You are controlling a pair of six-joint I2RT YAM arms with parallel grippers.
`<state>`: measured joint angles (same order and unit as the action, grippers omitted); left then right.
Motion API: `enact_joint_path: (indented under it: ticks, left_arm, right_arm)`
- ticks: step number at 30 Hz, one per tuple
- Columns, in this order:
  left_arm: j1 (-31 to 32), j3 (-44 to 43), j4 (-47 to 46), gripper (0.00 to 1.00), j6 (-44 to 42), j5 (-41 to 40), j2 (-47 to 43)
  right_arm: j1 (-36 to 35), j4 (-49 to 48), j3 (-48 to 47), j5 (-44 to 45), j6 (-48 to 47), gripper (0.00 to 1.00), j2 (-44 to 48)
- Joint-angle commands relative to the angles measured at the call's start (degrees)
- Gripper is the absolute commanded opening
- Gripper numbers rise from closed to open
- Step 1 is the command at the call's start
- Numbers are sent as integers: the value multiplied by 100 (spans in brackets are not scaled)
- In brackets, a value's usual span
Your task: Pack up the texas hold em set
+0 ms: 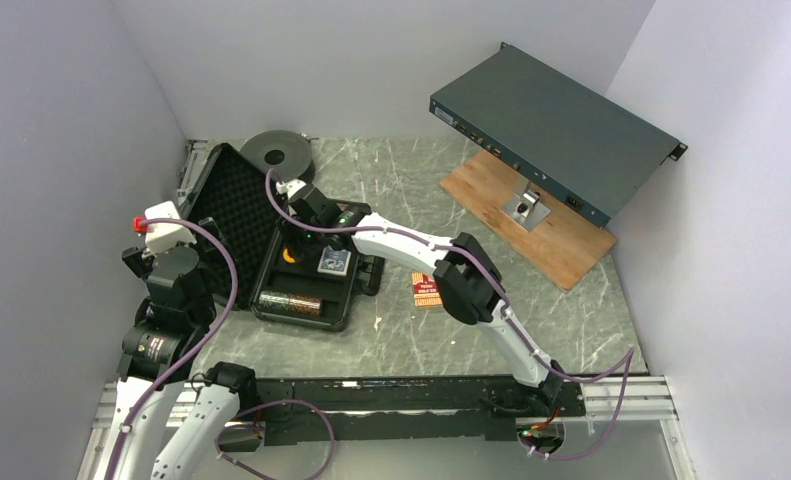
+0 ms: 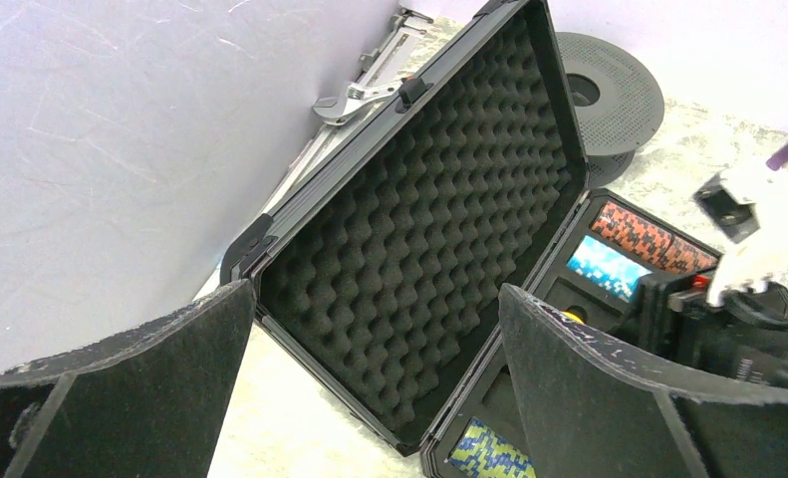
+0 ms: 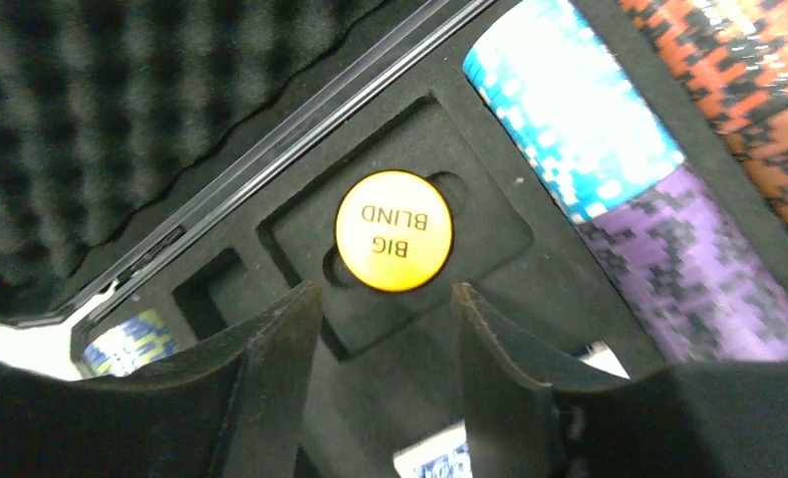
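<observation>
Briefcase (image 1: 233, 215) lies open toward the tabletop's far-left corner; left claw (image 2: 375, 291) hangs wide apart, empty, facing its foam; right claw (image 3: 387, 291) hovers over the tray, fingers apart, gripping nothing; red card deck (image 1: 426, 290) waits outside, on the briefcase's right-edge side, nearer the right arm; BIG BLIND button (image 3: 394, 231) sits in its recess.

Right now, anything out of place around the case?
One thing: a red card deck lies on the table beside the open briefcase, outside it, while a blue deck sits inside. Nothing looks spilled or damaged.
</observation>
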<state>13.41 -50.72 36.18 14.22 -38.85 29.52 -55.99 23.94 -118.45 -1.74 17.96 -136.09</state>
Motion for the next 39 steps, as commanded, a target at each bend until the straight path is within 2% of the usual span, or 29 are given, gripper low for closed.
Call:
enact_joint_path:
  ticks: [1,11,16,18,26,33,39]
  left_arm:
    - [-40,-19,-251,99,-121,45,46]
    - [-49,44,-360,99,-235,292,-29]
    - [-58,21,-340,99,-251,430,87]
    - [-58,10,-344,99,-258,482,117]
    - [-58,35,-370,99,-297,660,100]
    - [-58,27,-383,99,-335,842,146]
    - [-58,23,-375,99,-346,965,168]
  right_arm:
    - [37,-64,308,164,-169,58,1134]
    - [40,-242,2265,995,44,82,2878]
    - [41,-101,3195,1582,226,95,3655]
    - [42,41,3486,1787,336,97,3890]
    - [39,499,4704,2277,872,100,4912]
    - [35,1138,5359,2590,1583,100,5362]
    - [40,1270,6007,2507,1985,100,5786]
